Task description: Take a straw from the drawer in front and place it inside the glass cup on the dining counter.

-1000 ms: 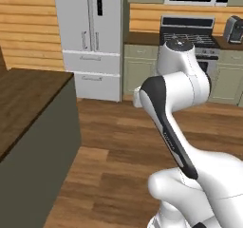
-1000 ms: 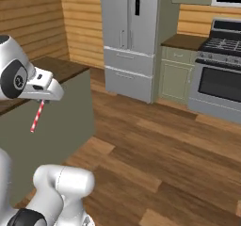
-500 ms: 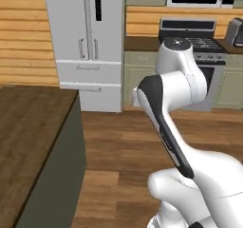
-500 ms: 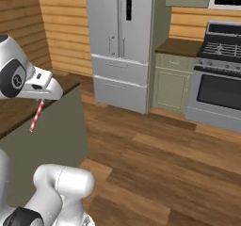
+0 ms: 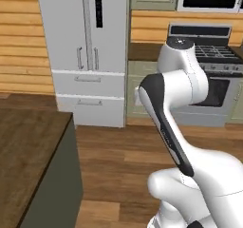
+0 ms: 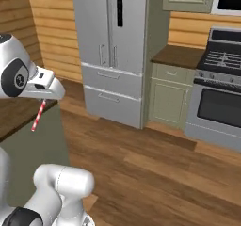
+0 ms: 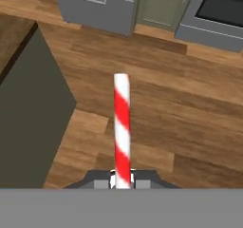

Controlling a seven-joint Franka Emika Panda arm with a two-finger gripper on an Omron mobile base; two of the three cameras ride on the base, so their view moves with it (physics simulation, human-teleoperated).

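My gripper (image 6: 44, 99) is shut on the upper end of the straw (image 6: 38, 116), a red-and-white striped stick that hangs down and slightly left from the hand. In the hand view the straw (image 7: 122, 127) rises straight up from the shut gripper (image 7: 122, 179) over bare wood floor. The dining counter (image 5: 23, 146), a dark brown wood top on a grey-green base, lies at the lower left, and its corner (image 7: 14, 37) sits left of the straw. In the right base view the counter (image 6: 14, 114) is just behind the straw. The glass cup and the drawer are out of view.
A tall grey fridge (image 5: 85, 51) stands straight ahead against the wooden wall. To its right are a sage-green cabinet (image 6: 172, 98) and a stove (image 6: 221, 98). Wood floor (image 5: 118, 160) lies open between the counter and the fridge.
The whole picture has shifted, so the base has moved: the fridge now stands nearer the left and less of the counter top shows in the right base view. The straw stays in the shut gripper.
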